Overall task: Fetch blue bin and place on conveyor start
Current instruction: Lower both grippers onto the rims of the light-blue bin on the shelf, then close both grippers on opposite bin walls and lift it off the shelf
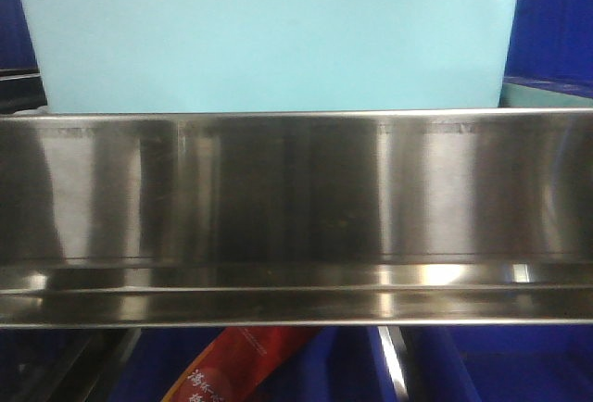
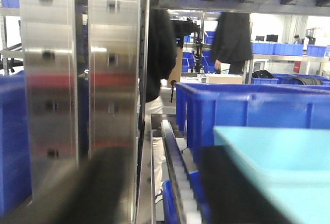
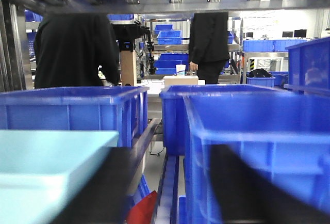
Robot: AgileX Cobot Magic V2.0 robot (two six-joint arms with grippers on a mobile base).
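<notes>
The blue bin [image 1: 269,36] is a light turquoise tub standing on a shelf just behind a shiny steel rail, filling the top of the front view. My left gripper [image 2: 162,170] is open and empty at the bin's left side, and its right finger [image 2: 232,188] lies close along the turquoise wall [image 2: 278,162]. My right gripper [image 3: 167,175] is open and empty at the bin's right side, and its left finger [image 3: 103,188] lies next to the turquoise rim [image 3: 46,157]. Whether the fingers touch the bin is blurred. The conveyor start is out of view.
A stainless-steel rail [image 1: 296,207] crosses in front of the bin. A steel upright post [image 2: 77,69] stands left of my left gripper. Dark royal-blue bins [image 2: 247,110] [image 3: 67,110] [image 3: 247,126] crowd the shelf. A red packet [image 1: 236,365] lies below. Two people in black [image 3: 72,48] [image 3: 209,33] stand behind.
</notes>
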